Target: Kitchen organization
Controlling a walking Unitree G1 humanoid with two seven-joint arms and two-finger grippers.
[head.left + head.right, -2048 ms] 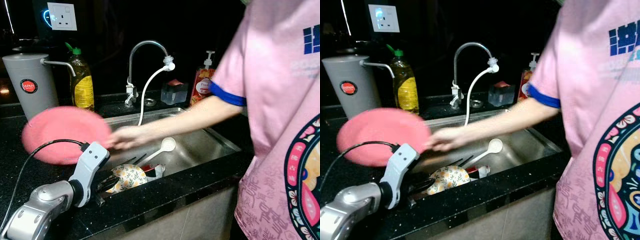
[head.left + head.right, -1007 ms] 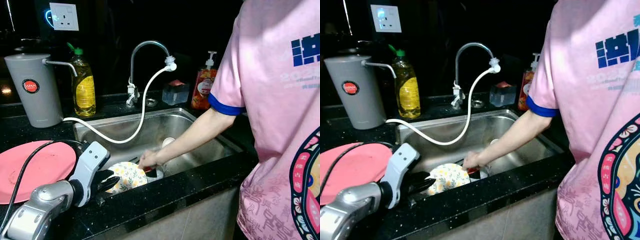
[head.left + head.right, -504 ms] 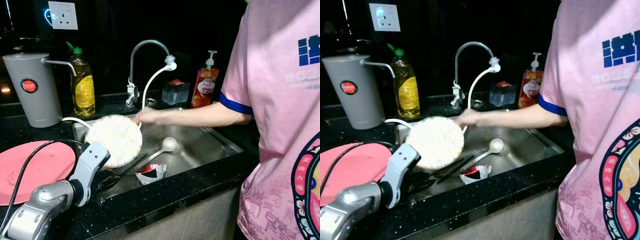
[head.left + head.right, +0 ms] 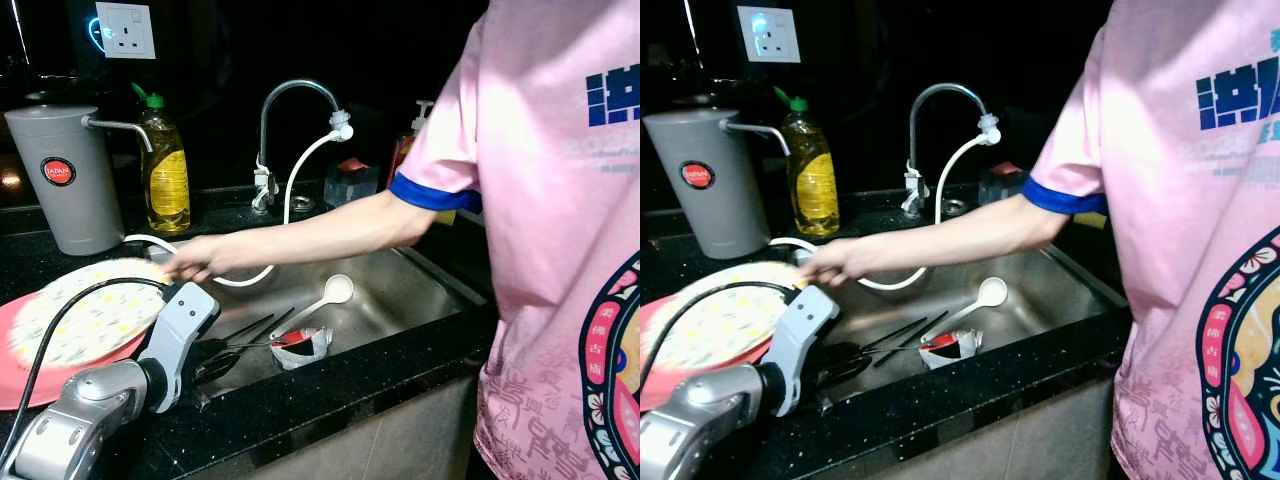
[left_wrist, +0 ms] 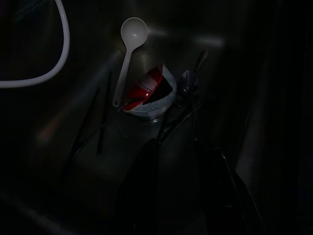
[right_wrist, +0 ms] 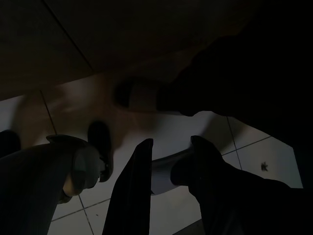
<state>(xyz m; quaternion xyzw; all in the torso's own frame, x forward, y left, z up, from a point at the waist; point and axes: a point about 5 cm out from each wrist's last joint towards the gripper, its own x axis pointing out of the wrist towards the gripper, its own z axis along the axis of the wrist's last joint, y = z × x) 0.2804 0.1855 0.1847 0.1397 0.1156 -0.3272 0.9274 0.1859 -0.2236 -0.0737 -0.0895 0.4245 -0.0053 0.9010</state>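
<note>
Progress looks partial from my head cameras: a person's hand (image 4: 195,258) is laying a floral plate (image 4: 85,320) on top of the pink plate (image 4: 20,375) that lies on the black counter (image 4: 330,385) to my left of the sink (image 4: 420,290), so I judge two plates are already out of the basin. Left in the sink are a white ladle (image 4: 318,300), a small red and white bowl on its side, a pair of dark chopsticks (image 4: 250,328) and a loop of the white tap hose (image 4: 285,215). My left gripper (image 4: 215,365) hangs just inside the near left corner of the basin, low over the dark utensils there, close to the bowl but not touching it. Behind the sink stand a grey water dispenser (image 4: 65,180) and a yellow detergent bottle (image 4: 167,170). My left wrist camera is dim, yet it shows the ladle (image 5: 128,58) resting with its handle end against the bowl (image 5: 149,95), chopsticks (image 5: 95,122) beside them, and my two fingers set a narrow gap apart with nothing between them. My right wrist camera looks down at pale floor tiles (image 6: 161,132) and a slippered foot (image 6: 78,166); the right gripper (image 6: 168,171) hangs idle, fingers slightly apart and empty. The small items remain to clear, I reckon.
</note>
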